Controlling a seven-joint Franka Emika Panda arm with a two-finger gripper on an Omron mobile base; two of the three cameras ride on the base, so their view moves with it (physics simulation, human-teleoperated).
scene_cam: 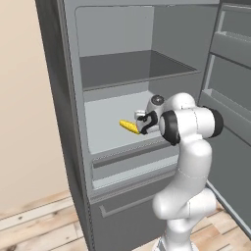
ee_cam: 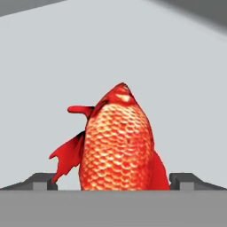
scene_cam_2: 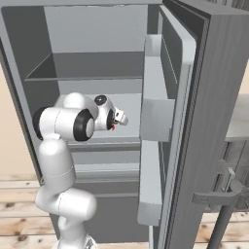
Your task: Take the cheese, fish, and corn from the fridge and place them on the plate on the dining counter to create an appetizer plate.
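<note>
The fridge (scene_cam: 63, 98) stands open, and my arm reaches onto its middle shelf (scene_cam: 105, 120). The red-orange fish (ee_cam: 116, 142) lies on that shelf close ahead, its body between my two wide-apart fingertips (ee_cam: 44, 181). My gripper (ee_cam: 114, 181) is open and straddles the fish without pressing on it. In the left base view the yellow corn (scene_cam: 129, 127) lies on the same shelf, just left of the gripper (scene_cam: 142, 121). The right base view has the gripper (scene_cam_2: 118, 119) over the shelf with a speck of red fish (scene_cam_2: 113, 127) under it. The cheese, plate and dining counter are out of view.
The fridge door (scene_cam_2: 180, 97) hangs open on the right with its racks (scene_cam_2: 154, 116) close to my wrist. An upper shelf (scene_cam: 132, 68) sits above the hand, a drawer (scene_cam: 132, 164) below. Wooden floor (scene_cam: 34, 220) lies at the lower left.
</note>
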